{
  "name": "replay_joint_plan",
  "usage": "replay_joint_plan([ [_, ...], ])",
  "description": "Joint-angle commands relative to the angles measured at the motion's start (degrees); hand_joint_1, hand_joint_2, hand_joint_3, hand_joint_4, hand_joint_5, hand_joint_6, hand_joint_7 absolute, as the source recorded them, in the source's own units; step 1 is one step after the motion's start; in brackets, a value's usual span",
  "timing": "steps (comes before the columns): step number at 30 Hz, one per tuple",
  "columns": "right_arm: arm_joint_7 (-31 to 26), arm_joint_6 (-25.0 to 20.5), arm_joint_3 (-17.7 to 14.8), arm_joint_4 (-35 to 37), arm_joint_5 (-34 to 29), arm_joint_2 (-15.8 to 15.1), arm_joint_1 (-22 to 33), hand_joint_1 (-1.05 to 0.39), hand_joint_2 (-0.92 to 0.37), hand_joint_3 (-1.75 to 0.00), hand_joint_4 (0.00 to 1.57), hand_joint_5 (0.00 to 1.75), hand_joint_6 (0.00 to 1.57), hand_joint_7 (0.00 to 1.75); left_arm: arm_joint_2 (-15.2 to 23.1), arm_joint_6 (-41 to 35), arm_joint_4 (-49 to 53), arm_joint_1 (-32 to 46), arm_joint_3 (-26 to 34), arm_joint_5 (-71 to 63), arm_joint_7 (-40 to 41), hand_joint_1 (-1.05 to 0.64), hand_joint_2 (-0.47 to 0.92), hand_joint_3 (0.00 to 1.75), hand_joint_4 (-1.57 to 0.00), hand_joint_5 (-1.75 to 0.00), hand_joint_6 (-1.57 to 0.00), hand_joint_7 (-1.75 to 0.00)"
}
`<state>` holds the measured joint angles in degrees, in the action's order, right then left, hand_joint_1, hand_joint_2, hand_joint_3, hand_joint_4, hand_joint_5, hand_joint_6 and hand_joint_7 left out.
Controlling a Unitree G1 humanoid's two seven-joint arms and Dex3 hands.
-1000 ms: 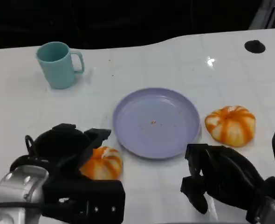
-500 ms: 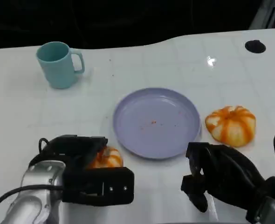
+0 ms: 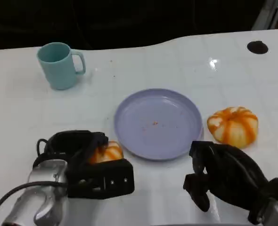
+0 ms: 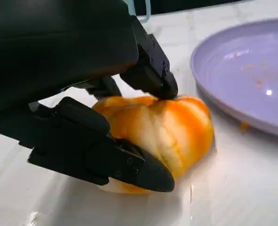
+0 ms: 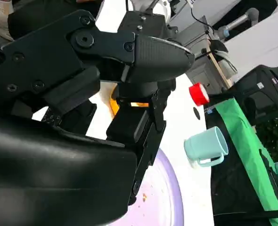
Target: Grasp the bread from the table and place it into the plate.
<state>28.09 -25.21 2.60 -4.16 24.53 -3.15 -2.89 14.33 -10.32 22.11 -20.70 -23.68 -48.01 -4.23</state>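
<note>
A lab or workshop is suggested: a plain white counter (image 3: 186, 61) is set against a dark backdrop, and a roll of red tape, cabling, a black office chair (image 5: 266, 94) and green sheeting (image 5: 252, 160) are seen beyond.

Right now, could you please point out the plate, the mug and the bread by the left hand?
plate (image 3: 158, 123): head view, bare centre.
mug (image 3: 57, 66): head view, outer wall.
bread (image 4: 169, 127): left wrist view, striped top.
</note>
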Motion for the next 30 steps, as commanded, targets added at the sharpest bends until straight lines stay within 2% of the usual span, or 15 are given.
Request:
replay_joint_plan([
  [1, -0.12, 0.83, -0.77, -0.76, 0.56, -0.24, 0.40, -0.97, -0.75, -0.66, 1.27, 1.66, 1.07, 1.61, 2.80, 4.23, 2.62, 1.85, -0.09, 0.55, 6.38, -0.34, 0.92, 0.35, -0.75, -1.66, -0.92, -0.91],
  [2, -0.14, 0.82, -0.77, -0.79, 0.59, -0.23, 0.45, -0.97, -0.75, -0.66, 1.27, 1.66, 1.08, 1.60, 3.26, 4.47, 2.00, 2.10, -0.17, 0.55, 6.31, -0.34, 0.92, 0.38, -0.75, -1.70, -0.82, -1.16],
  [4, -0.25, 0.80, -0.78, -0.78, 0.63, -0.16, 0.51, -0.97, -0.74, -0.66, 1.27, 1.65, 1.08, 1.59, 4.20, 5.07, 0.80, 2.51, -0.44, 0.27, 6.48, -0.34, 0.92, 0.40, -0.75, -1.74, -0.71, -1.44],
  [6, -0.35, 0.78, -0.77, -0.73, 0.63, -0.12, 0.50, -0.96, -0.74, -0.66, 1.27, 1.66, 1.08, 1.58, 5.13, 6.05, -0.73, 3.17, -0.35, 0.26, 7.19, -0.31, 0.92, 0.40, -0.79, -1.74, -0.66, -1.65],
  [7, -0.36, 0.79, -0.76, -0.71, 0.61, -0.13, 0.49, -0.96, -0.74, -0.66, 1.27, 1.66, 1.08, 1.59, 5.39, 6.31, -1.25, 3.40, -0.29, 0.32, 7.35, -0.30, 0.92, 0.40, -0.80, -1.75, -0.65, -1.70],
  [14, -0.08, 1.02, -1.01, -0.25, 0.53, -0.51, 0.10, -0.98, -0.74, -0.68, 1.27, 1.65, 1.11, 1.56, 7.20, 6.88, -9.98, 7.51, 3.03, 3.43, 6.70, -0.24, 0.89, 0.42, -0.84, -1.75, -0.65, -1.75],
  [19, 0.17, 1.02, -0.95, 0.01, 0.59, -0.55, -0.01, -0.96, -0.73, -0.68, 1.27, 1.66, 1.08, 1.60, 7.91, 5.20, -15.77, 10.27, 4.23, 3.53, 5.17, -0.21, 0.78, 0.62, -0.83, -1.75, -0.65, -1.75],
  [27, -0.06, 1.05, -0.61, -0.46, 0.12, -0.77, 0.27, -0.96, -0.75, -0.67, 1.27, 1.66, 1.08, 1.61, 8.08, 1.11, -25.74, 13.61, 7.76, 2.67, 4.51, -0.16, 0.68, 0.71, -0.83, -1.75, -0.65, -1.75],
  [30, 0.07, 1.34, -0.58, -0.25, 0.14, -0.61, 0.33, -0.96, -0.75, -0.67, 1.27, 1.66, 1.07, 1.61, 7.02, 1.75, -27.84, 13.68, 9.63, 3.45, 6.50, -0.16, 0.60, 0.88, -0.87, -1.75, -0.66, -1.75],
])
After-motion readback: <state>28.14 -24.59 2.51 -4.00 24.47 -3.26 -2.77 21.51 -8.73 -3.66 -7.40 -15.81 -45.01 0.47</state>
